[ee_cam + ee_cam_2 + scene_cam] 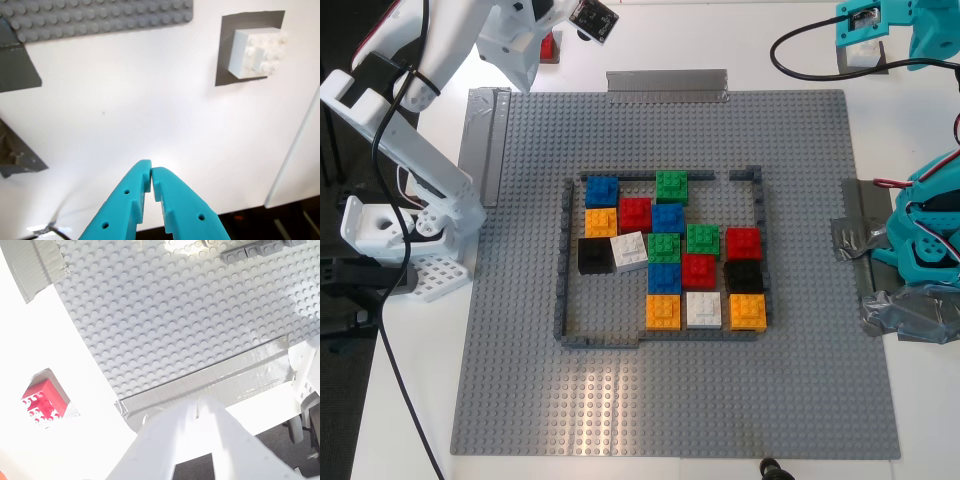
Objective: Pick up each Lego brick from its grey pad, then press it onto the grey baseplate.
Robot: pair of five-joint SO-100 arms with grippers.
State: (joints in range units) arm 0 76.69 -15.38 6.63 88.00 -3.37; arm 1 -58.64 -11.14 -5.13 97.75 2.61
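The white Lego brick [256, 51] sits on its grey pad [226, 50] off the baseplate; in the exterior view it [865, 55] lies at the top right under the teal arm. My first gripper [151, 173] is teal, shut and empty, a good way short of that brick. The red Lego brick [44, 401] sits on a washed-out pad beside the baseplate corner; in the exterior view it [549, 46] is at the top left, half hidden by the white arm. My second gripper [199, 402] is white, shut and empty, over a tape strip. The grey baseplate [520, 380] fills the table's middle.
A dark-grey brick frame [563, 260] on the baseplate holds several coloured bricks [665, 245]. Silver tape strips [667, 83] hold the plate's edges. The white arm's base [390, 230] stands at the exterior view's left, the teal arm's base [930, 235] at its right.
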